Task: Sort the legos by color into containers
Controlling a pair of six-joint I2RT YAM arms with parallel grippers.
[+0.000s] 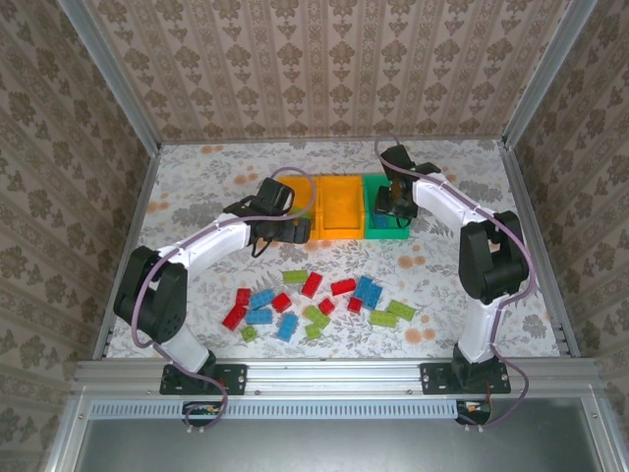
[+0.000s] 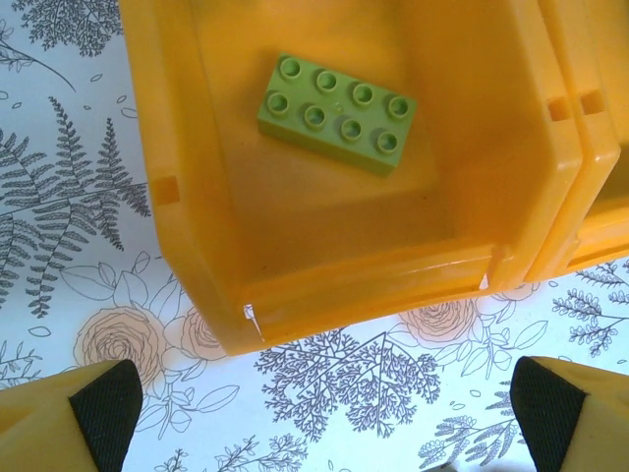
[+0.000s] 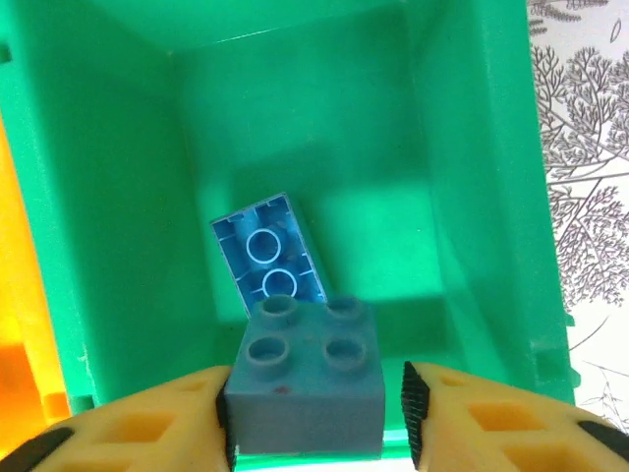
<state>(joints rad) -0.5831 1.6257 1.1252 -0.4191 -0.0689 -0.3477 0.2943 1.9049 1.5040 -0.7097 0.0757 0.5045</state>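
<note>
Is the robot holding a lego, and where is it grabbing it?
Not any more: the right gripper is opening and letting go of a blue brick, studs up, above the green bin. The left gripper holds nothing.

- The left gripper (image 1: 283, 232) is hovering at the near edge of an orange-yellow bin (image 1: 304, 197), which is lying just ahead of it.
- A second orange-yellow bin (image 1: 339, 234) is sitting just to that gripper's right.
- The right gripper (image 1: 391, 210) is hanging over the green bin (image 1: 388, 234), with a blue lego (image 1: 380, 220) showing just beside it.
- Loose legos (image 1: 312, 285) in red, blue and lime are lying scattered on the table (image 1: 197, 197), behind both grippers, toward the arm bases.
</note>
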